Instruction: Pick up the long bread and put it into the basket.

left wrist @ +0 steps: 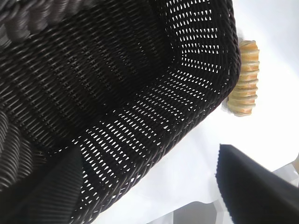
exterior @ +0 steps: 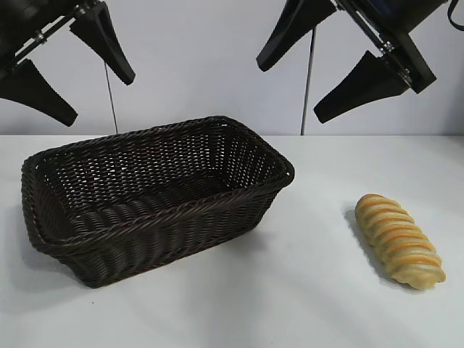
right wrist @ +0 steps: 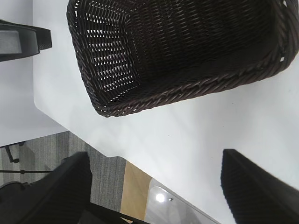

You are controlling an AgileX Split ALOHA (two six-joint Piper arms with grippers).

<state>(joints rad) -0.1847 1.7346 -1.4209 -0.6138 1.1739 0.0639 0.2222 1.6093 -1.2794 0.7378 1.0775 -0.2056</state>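
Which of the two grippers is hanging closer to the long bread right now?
The right gripper. It hangs open, high above the table on the side where the long bread lies, while the left gripper, also open, hangs above the basket.

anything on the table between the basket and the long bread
Nothing. In the exterior view only bare white table separates the basket from the long bread; the left wrist view shows no object there either.
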